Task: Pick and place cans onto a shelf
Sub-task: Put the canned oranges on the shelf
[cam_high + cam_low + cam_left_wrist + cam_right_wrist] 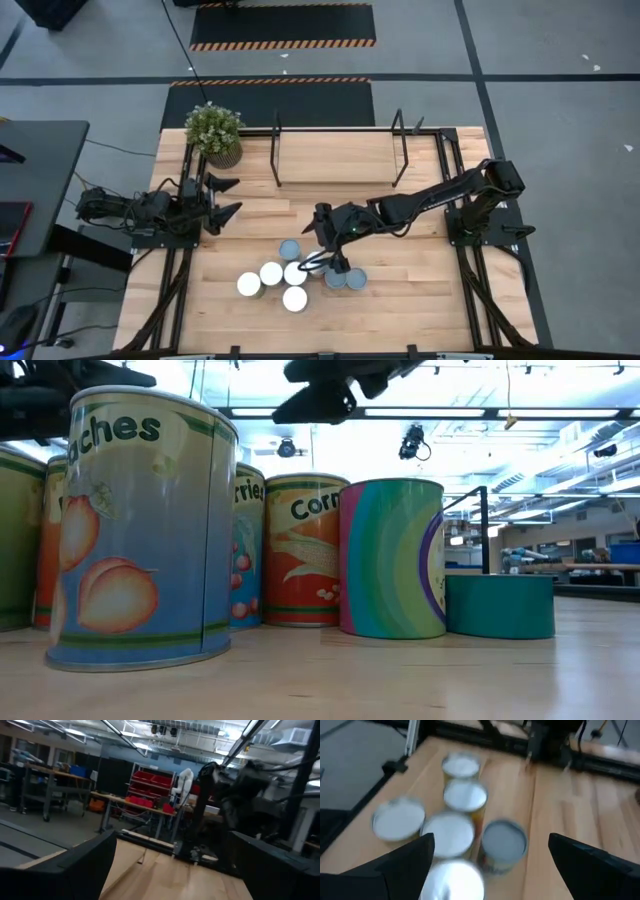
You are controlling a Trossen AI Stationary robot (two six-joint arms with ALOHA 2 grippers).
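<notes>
Eight upright cans (294,273) clustered before empty shelf (336,150).

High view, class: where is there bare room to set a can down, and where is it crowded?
Free: the shelf between its black frames, beside the potted plant. Crowded: the cans clustered at the near edge, with the right gripper over them, open.

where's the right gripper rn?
In the high view the right gripper hangs open over the cluster of cans at the table's front middle, well in front of the shelf. The left gripper waits open at the left, near the potted plant.
</notes>
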